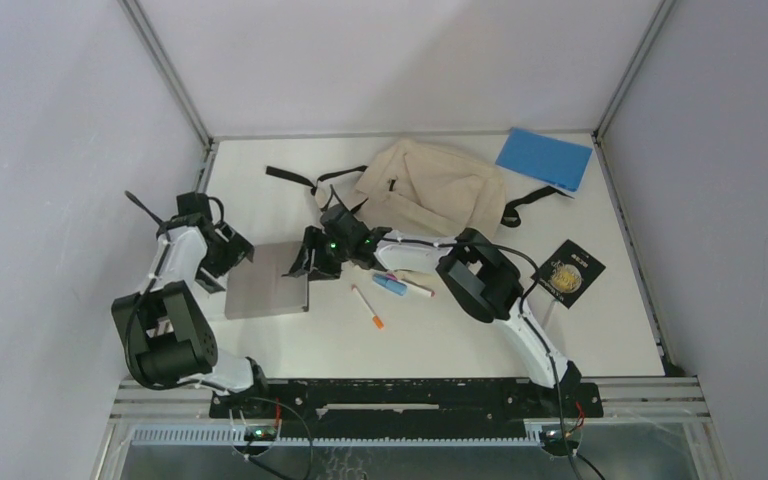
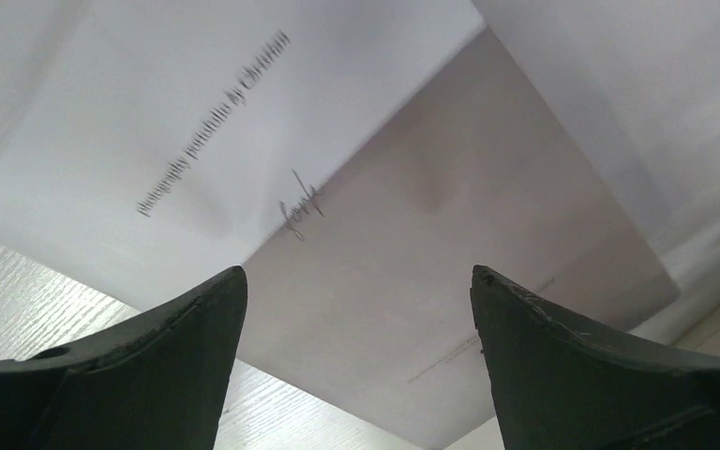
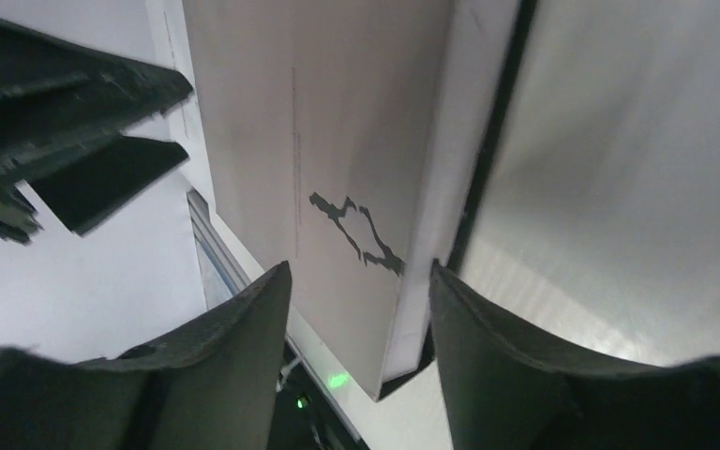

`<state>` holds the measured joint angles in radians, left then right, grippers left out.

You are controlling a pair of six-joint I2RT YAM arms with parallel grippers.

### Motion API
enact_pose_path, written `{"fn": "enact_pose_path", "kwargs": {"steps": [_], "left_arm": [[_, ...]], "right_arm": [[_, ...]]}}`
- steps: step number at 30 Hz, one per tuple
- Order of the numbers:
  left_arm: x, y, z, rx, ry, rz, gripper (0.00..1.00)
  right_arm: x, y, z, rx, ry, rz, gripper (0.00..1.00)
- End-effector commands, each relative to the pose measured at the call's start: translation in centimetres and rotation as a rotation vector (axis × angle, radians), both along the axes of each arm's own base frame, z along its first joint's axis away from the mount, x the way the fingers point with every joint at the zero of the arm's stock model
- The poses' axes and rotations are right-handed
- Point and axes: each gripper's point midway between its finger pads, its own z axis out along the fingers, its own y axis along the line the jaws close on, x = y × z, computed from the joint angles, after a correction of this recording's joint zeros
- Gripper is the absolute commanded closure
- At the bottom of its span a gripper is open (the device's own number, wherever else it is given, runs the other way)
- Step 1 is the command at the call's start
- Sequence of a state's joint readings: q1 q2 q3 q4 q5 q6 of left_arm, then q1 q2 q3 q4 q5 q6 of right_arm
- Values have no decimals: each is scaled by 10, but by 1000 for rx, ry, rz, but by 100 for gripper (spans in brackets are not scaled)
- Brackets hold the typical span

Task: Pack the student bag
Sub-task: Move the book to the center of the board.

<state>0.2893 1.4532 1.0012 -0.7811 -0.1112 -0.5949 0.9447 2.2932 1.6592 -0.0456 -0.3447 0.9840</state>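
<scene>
The cream-beige student bag (image 1: 430, 190) lies at the back middle of the table, black straps spread to both sides. A flat grey book (image 1: 268, 280) lies front left, between my two grippers. My left gripper (image 1: 230, 255) hangs open at the book's left edge; its wrist view shows the grey cover (image 2: 450, 272) between the wide fingertips (image 2: 356, 277). My right gripper (image 1: 307, 262) is at the book's right edge. Its jaws (image 3: 361, 267) straddle the book's corner (image 3: 337, 141), the right finger against the white page edge and a gap left at the other finger.
A blue notebook (image 1: 545, 158) lies at the back right corner and a black booklet with a gold emblem (image 1: 570, 272) lies at the right. An orange-tipped white pen (image 1: 368, 306) and a blue-and-white marker (image 1: 392, 285) lie by the right forearm.
</scene>
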Motion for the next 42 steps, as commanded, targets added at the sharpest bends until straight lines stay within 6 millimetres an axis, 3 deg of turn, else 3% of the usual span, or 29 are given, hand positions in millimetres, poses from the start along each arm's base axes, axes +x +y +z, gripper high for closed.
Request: {"fn": "enact_pose_path", "kwargs": {"steps": [1,6,10,14,17,22,23,26,29,42], "left_arm": [[4,-11,-11,-61,-20,-15,7],[3,-16,-20,-91,-1,-44,8],[5,-23,-27,-132,2,-59,9],[6,-27,-28,-153,-1,-73,10],[7,-23,-21,-124,-22,-81,10],[9,-27,-21,-142,-29,-101,10],[10,-28,-21,-150,-31,-109,10],[13,-33,-20,-147,-34,-139,10],[15,-36,-20,-154,-32,-152,10],[17,-44,-25,-175,-16,-177,11]], "right_arm": [[7,28,20,67,-18,2,40],[12,31,27,85,-33,-6,60],[12,33,28,98,-25,-6,65],[19,26,28,107,-28,-25,91],[31,16,31,97,-62,-56,100],[52,3,39,68,-140,-96,100],[58,2,41,70,-151,-106,93],[71,-6,37,40,-147,-138,60],[85,-6,30,32,-138,-158,48],[133,12,22,34,-102,-173,47]]}}
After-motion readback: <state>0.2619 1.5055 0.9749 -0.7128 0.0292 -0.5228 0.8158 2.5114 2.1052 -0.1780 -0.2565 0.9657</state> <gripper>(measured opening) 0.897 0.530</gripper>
